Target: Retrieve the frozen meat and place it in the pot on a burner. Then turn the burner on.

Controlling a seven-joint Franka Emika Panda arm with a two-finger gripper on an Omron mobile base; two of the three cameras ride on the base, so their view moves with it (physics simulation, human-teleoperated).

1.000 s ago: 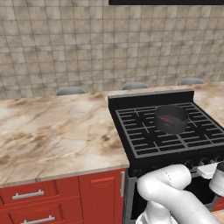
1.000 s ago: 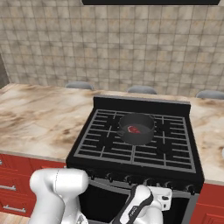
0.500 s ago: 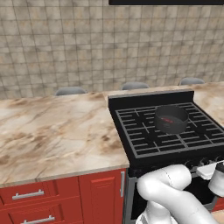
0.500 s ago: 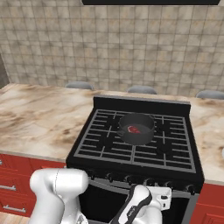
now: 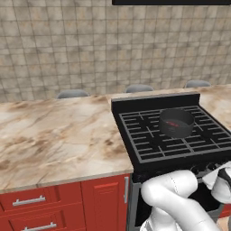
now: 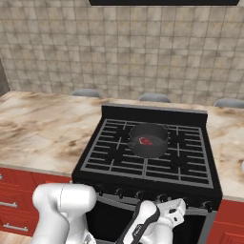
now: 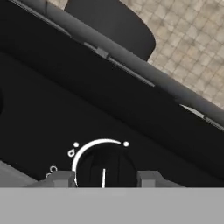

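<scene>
The gripper [image 7: 105,178] is clamped on a black range knob [image 7: 106,167], a fingertip at each side. Beyond the front panel, the pot [image 6: 148,139] sits in the middle of the cooktop, the frozen meat [image 6: 146,140] inside. Marble counter [image 5: 54,135] flanks the range.

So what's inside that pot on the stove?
In the pot lies the meat, a small red piece on the bottom, seen from the right base view. From the left the pot's near wall covers most of it, leaving a thin red sliver.
</scene>
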